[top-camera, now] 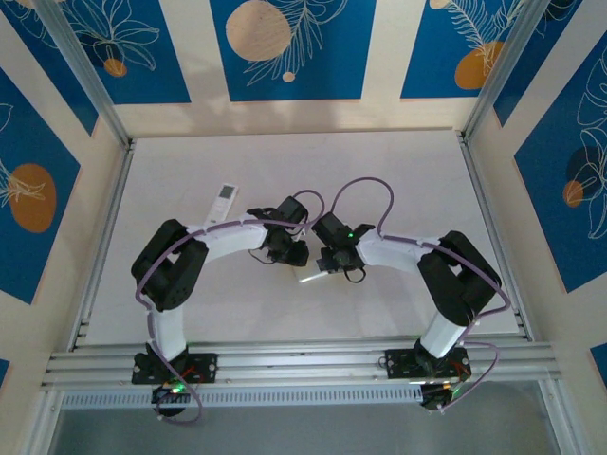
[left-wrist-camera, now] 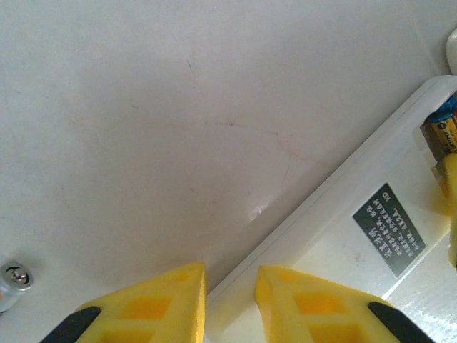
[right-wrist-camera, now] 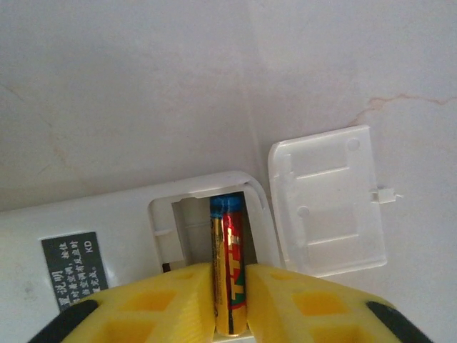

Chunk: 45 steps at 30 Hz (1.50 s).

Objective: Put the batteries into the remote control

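White tabletop (top-camera: 398, 190), walled with blue flower-print panels, carries both arms, which meet near its middle. Beneath them lies the remote (right-wrist-camera: 107, 221), back side up, with its battery bay uncovered. The cover (right-wrist-camera: 328, 200) rests on the table just beside that end.

One battery (right-wrist-camera: 228, 243), gold and red with a blue end, sits in the right slot of the bay. The right gripper (right-wrist-camera: 230, 275) straddles it, fingers tight along both sides. Whether they pinch it or have just let go I cannot tell. The empty slot (right-wrist-camera: 182, 229) next to it has nothing in it.

The left gripper (left-wrist-camera: 230, 275) is over the remote's long edge, fingers a little apart with the rim between them. A real grip cannot be told. A loose battery (left-wrist-camera: 14, 280) lies on the table off to that side, apart from the remote.

By my judgement the job is about half done. The first battery needs seating fully, the loose one must go in the empty slot, and the cover is off.
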Each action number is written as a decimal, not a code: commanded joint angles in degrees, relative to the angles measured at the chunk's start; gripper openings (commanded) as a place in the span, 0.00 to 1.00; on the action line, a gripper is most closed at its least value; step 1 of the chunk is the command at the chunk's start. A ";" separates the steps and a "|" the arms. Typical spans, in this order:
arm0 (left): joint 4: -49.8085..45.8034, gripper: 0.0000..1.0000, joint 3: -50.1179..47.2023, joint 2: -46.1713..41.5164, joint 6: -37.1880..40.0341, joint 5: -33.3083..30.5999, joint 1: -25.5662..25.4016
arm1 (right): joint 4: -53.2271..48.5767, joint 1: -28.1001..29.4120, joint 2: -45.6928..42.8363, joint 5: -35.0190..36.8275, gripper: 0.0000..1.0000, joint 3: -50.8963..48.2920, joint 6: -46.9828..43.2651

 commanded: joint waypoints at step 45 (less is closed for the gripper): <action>4.68 0.52 -8.19 -9.29 -4.91 0.49 -0.04 | -10.24 -9.82 -7.29 -13.19 0.32 4.21 -12.31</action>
